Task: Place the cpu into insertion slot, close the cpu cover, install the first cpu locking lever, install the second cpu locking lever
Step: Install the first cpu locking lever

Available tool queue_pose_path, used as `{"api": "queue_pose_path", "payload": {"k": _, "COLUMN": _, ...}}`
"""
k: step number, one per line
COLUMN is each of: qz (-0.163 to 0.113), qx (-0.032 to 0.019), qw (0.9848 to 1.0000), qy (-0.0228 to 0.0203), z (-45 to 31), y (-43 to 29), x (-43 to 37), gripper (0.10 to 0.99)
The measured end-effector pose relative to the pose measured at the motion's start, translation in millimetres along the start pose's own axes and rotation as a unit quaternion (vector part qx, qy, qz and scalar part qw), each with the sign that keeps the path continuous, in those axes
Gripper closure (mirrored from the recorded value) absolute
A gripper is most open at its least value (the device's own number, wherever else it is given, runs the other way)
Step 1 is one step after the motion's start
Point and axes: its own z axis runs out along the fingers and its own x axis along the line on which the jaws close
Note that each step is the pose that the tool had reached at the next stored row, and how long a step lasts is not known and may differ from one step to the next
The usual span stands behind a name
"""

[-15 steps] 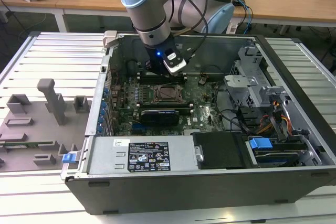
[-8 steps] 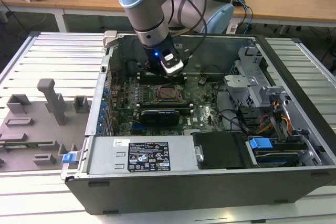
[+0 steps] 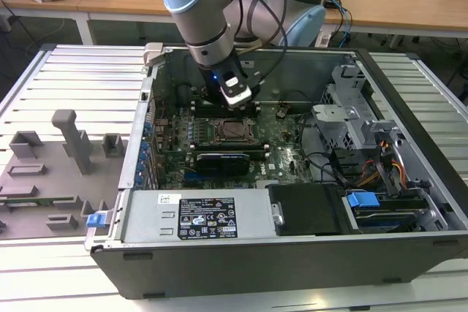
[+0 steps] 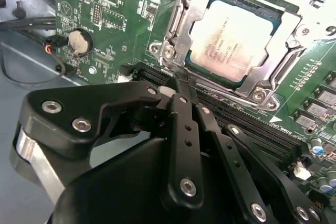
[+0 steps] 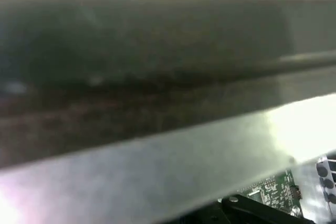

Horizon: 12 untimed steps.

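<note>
Black linkage arms of my claw (image 4: pixel 181 95) crowd the foreground of the second wrist view, and its fingers (image 4: pixel 184 114) sit pressed together with nothing between them. Their tips hover just beside the corner of the silvery frame around the insertion slot (image 4: pixel 178 22), right above a long black card slot (image 4: pixel 252 124); whether they touch the metal I cannot tell.

Beyond the tips, the cpu (image 4: pixel 233 40) lies flat in its socket, its silver-grey top facing up. The cpu cover (image 4: pixel 273 85) appears to be down around it, the chip showing through the square window. A round coin battery (image 4: pixel 80 41) sits on the green motherboard (image 4: pixel 110 19) well apart from the socket.

From the exterior view I see the arm (image 3: pixel 201 12) reaching down into the open computer case (image 3: pixel 292 253), which rests on a ribbed grey desk (image 3: pixel 66 78). My claw (image 3: pixel 235 100) hangs just above the socket, where the cpu (image 3: pixel 235 131) shows as a small brownish square. A grey fixture tray (image 3: pixel 51 173) lies on the exterior view's left of the case.

A blurred grey case wall (image 5: pixel 157 103) sits close in the first wrist view, with a sliver of the green motherboard (image 5: pixel 273 190) visible past it.
</note>
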Motion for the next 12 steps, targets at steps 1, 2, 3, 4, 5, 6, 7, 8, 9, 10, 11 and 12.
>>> {"api": "queue_pose_path", "payload": {"k": 1, "qz": 0.002, "qx": -0.0002, "qw": 1.0, "qy": -0.0005, "z": 0.8, "y": 0.1, "x": 0.2, "gripper": 0.98}}
{"api": "queue_pose_path", "payload": {"k": 2, "qz": 0.004, "qx": 0.001, "qw": 1.0, "qy": -0.0009, "z": 1.0, "y": 0.0, "x": 0.3, "gripper": 0.98}}
{"api": "queue_pose_path", "payload": {"k": 3, "qz": 0.006, "qx": 0.0018, "qw": 1.0, "qy": -0.0011, "z": 1.1, "y": -0.1, "x": 0.3, "gripper": 0.98}}
{"api": "queue_pose_path", "payload": {"k": 4, "qz": 0.006, "qx": 0.0021, "qw": 1.0, "qy": -0.0012, "z": 1.1, "y": -0.2, "x": 0.3, "gripper": 0.98}}
{"api": "queue_pose_path", "payload": {"k": 5, "qz": 0.007, "qx": 0.0022, "qw": 1.0, "qy": -0.0012, "z": 1.1, "y": -0.2, "x": 0.3, "gripper": 0.98}}
{"api": "queue_pose_path", "payload": {"k": 6, "qz": 0.007, "qx": 0.0022, "qw": 1.0, "qy": -0.0013, "z": 1.2, "y": -0.1, "x": 0.3, "gripper": 0.98}}
{"api": "queue_pose_path", "payload": {"k": 7, "qz": 0.007, "qx": 0.0021, "qw": 1.0, "qy": -0.0013, "z": 1.2, "y": -0.1, "x": 0.3, "gripper": 0.98}}
{"api": "queue_pose_path", "payload": {"k": 8, "qz": 0.007, "qx": 0.0021, "qw": 1.0, "qy": -0.0013, "z": 1.1, "y": -0.1, "x": 0.2, "gripper": 0.98}}
{"api": "queue_pose_path", "payload": {"k": 9, "qz": 0.007, "qx": 0.0019, "qw": 1.0, "qy": -0.0013, "z": 0.1, "y": 0.2, "x": -0.2, "gripper": 0.98}}
{"api": "queue_pose_path", "payload": {"k": 10, "qz": 0.007, "qx": 0.0021, "qw": 1.0, "qy": -0.0014, "z": -3.7, "y": 0.9, "x": -1.5, "gripper": 0.98}}
{"api": "queue_pose_path", "payload": {"k": 11, "qz": 0.007, "qx": 0.0022, "qw": 1.0, "qy": -0.0013, "z": -6.4, "y": 1.4, "x": -2.4, "gripper": 0.98}}
{"api": "queue_pose_path", "payload": {"k": 12, "qz": 0.007, "qx": 0.0021, "qw": 1.0, "qy": -0.0013, "z": -9.6, "y": 2.1, "x": -3.5, "gripper": 0.98}}
